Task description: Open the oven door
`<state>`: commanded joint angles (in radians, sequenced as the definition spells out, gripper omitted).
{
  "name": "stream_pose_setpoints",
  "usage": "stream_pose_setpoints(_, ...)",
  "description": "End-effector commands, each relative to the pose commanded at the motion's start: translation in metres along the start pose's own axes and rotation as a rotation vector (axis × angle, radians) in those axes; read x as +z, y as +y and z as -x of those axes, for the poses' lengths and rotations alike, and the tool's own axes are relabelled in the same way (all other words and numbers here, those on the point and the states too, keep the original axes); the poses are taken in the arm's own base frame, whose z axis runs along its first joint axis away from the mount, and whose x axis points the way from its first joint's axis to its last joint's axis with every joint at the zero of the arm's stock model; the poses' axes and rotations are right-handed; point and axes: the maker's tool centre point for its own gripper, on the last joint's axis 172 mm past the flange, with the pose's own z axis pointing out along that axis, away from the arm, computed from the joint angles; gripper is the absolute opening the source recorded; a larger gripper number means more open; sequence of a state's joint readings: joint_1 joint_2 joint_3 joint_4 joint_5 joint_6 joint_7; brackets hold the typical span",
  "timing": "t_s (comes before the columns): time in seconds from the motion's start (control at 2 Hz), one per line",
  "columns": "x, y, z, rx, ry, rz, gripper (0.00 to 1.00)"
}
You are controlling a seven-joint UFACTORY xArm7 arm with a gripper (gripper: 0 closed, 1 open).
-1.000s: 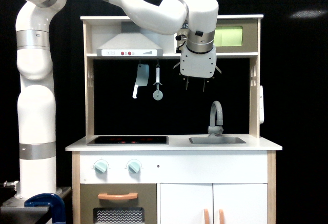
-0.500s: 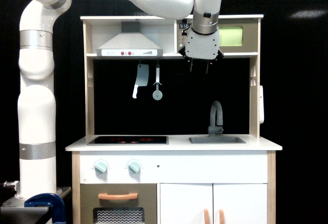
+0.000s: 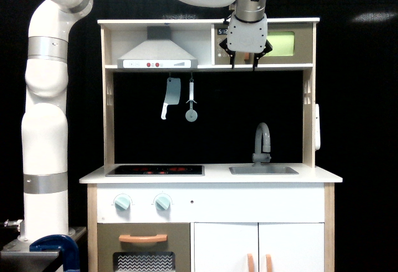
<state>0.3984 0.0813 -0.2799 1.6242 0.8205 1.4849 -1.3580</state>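
Note:
The oven door (image 3: 281, 43) is the small grey-brown panel with a lime-green window at the top right of the toy kitchen, and it looks closed. My gripper (image 3: 243, 65) hangs in front of its left edge, fingers pointing down and spread, so it is open. A bit of the vertical orange handle (image 3: 246, 56) shows between the fingers. The gripper body hides the rest of the handle and the door's left part. Whether the fingers touch the handle cannot be told.
A range hood (image 3: 157, 54) sits left of the door, with a toy cleaver (image 3: 169, 96) and a round utensil (image 3: 191, 107) hanging below. Faucet (image 3: 263, 142) and sink stand on the counter (image 3: 211, 175). Below are a larger grey door (image 3: 143, 247) and white cabinet doors (image 3: 258, 247).
My gripper has risen from below the upper shelf to the level of the small door and now covers its left edge. The door itself has not moved.

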Motion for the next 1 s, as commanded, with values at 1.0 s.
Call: stream_pose_setpoints(1.0,-0.008,-0.003,-0.063,0.000,0.000,0.000,1.00)
